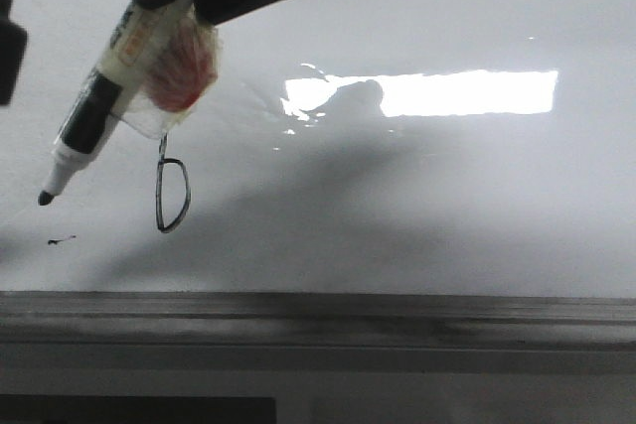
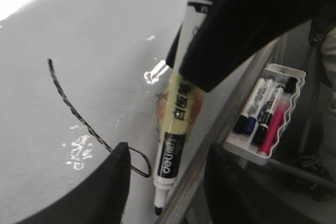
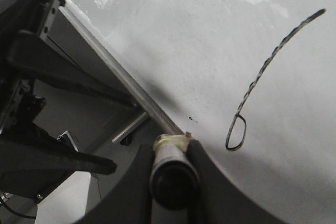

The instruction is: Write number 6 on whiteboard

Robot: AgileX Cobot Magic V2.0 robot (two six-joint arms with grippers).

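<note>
while our right gripper [image 3: 170, 153] holds a marker [image 1: 94, 116], its tip lifted off the whiteboard [image 1: 447, 196], a drawn 6 [image 1: 171, 194] sits just beside it. we cannot tell our left gripper's state.

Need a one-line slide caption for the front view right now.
Marker held tip-down just off the whiteboard, beside the finished number 6; a small smudge sits nearby.

Marker [image 1: 94, 116] tip just left of number 6 [image 1: 171, 195]
</note>
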